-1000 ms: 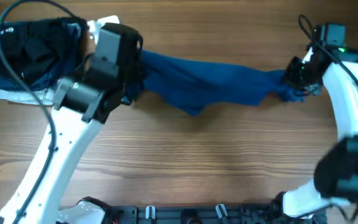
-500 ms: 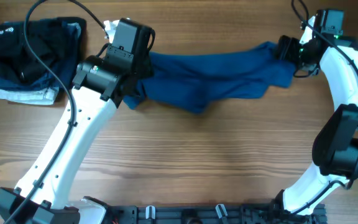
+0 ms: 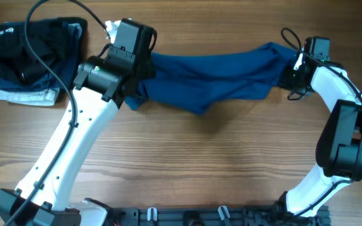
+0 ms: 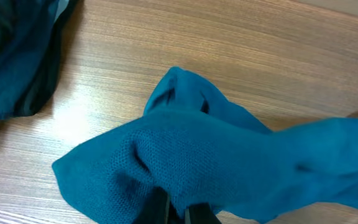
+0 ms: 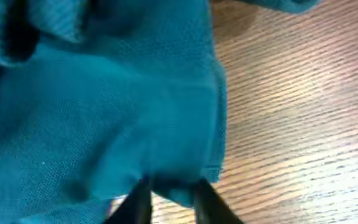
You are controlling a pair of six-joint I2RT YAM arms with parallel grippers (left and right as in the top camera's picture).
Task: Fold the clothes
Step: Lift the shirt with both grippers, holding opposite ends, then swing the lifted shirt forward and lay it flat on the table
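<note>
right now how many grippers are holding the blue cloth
1: the left gripper pinches the blue cloth at its left end, the right gripper is still closing at its right end.

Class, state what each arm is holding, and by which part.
Only the left holds the blue garment: the left pincer pinches one end, the right pincer is still closing on the opposite edge.

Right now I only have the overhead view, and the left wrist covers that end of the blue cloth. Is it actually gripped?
Observer: Yes. The left wrist view shows the left jaws shut on a bunched fold of the blue cloth.
Operator: And the right end?
Observer: The right jaws are still closing on the cloth at its hemmed edge, close to a corner, with table beside it.
Operator: Is the left end touching anything else?
Observer: No. A strip of table separates it from the dark pile.
</note>
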